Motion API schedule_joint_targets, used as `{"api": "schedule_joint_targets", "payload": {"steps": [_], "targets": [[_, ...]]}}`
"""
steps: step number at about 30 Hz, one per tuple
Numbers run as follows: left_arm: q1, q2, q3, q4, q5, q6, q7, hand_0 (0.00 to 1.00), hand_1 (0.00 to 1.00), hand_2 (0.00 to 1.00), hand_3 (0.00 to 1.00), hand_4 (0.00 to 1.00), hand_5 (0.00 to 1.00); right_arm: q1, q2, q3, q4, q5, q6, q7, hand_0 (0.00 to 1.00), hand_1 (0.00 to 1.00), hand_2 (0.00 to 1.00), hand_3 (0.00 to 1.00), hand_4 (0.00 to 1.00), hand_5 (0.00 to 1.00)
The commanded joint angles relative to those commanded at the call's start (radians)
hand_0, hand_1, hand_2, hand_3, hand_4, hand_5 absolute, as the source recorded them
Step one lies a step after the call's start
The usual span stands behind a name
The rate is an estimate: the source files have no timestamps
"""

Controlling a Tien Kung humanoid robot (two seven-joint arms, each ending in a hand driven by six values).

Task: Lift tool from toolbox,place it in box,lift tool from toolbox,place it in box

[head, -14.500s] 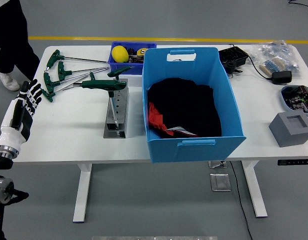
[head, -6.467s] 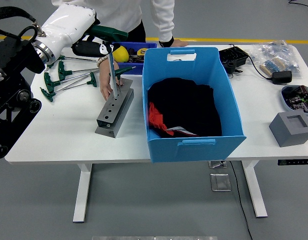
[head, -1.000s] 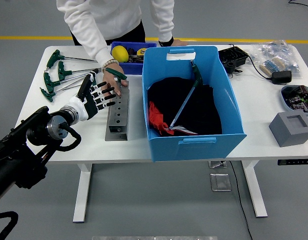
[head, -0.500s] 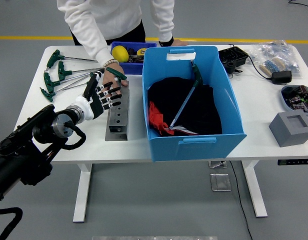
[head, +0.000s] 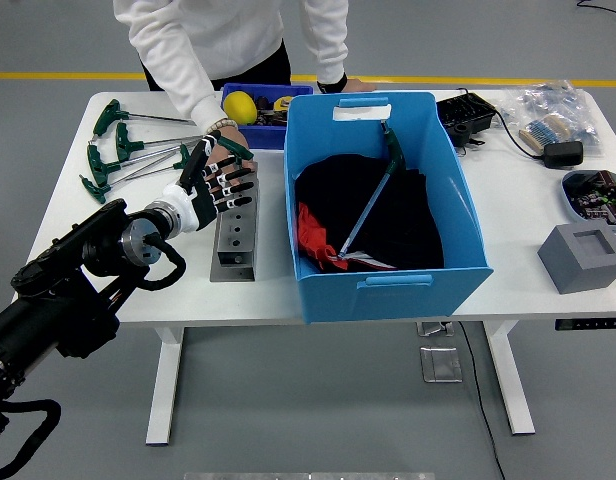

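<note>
So left robot hand [head: 216, 183] w/ fingers spread wide, holding nothing, over the metal toolbox [head: 235, 222]; T-handle tool [head: 373, 198] lies in blue box [head: 388, 280].

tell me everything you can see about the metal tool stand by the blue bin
The tool stand is a grey metal block with a row of round holes along its top, on a flat base plate. It sits on the white table, left of the blue bin. The robot's left hand, fingers spread, and a person's hand are over its far end.
</note>
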Motion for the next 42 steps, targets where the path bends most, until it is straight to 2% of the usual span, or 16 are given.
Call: {"api": "schedule_joint_targets", "payload": {"steps": [15,25,26,35,37,38,42], "targets": [[-0.049,-0.028,0.017,0.066,-0.034,-0.008,-0.023,0.367,0.549,0.679,0.905,0.803,0.909,0.018,-0.001,-0.015,0.0,-0.007,0.0,0.0,0.628,0.621,0.68,0.532,0.78,0.576],[-0.065,-0.045,0.028,0.109,-0.064,-0.019,-0.035,0.383,0.553,0.691,0.904,0.807,0.914,0.026,0.0,-0.021,0.0,-0.009,0.0,-0.002,0.629,0.621,0.68,0.532,0.781,0.577],[-0.066,-0.046,0.027,0.11,-0.067,-0.019,-0.037,0.407,0.575,0.734,0.903,0.81,0.92,0.027,0.0,-0.023,0.0,-0.009,0.001,-0.002,0.63,0.622,0.68,0.532,0.781,0.576],[-0.071,-0.043,0.01,0.076,-0.094,-0.022,-0.041,0.407,0.593,0.766,0.896,0.814,0.921,0.028,0.001,-0.003,0.0,-0.036,0.005,-0.008,0.629,0.622,0.68,0.532,0.781,0.576],[-0.071,-0.043,0.006,0.066,-0.107,-0.026,-0.041,0.407,0.593,0.766,0.896,0.814,0.921,0.027,0.001,-0.004,0.0,-0.035,0.006,-0.008,0.629,0.622,0.68,0.532,0.781,0.576],[-0.07,-0.043,0.005,0.06,-0.113,-0.026,-0.041,0.429,0.615,0.781,0.859,0.816,0.926,0.027,0.001,-0.004,0.0,-0.036,0.006,-0.009,0.627,0.622,0.68,0.533,0.781,0.576],[-0.065,-0.039,-0.002,0.024,-0.14,-0.023,-0.041,0.429,0.615,0.781,0.859,0.816,0.926,0.025,0.001,-0.001,0.0,-0.041,0.008,-0.009,0.627,0.622,0.68,0.533,0.781,0.576]]}}
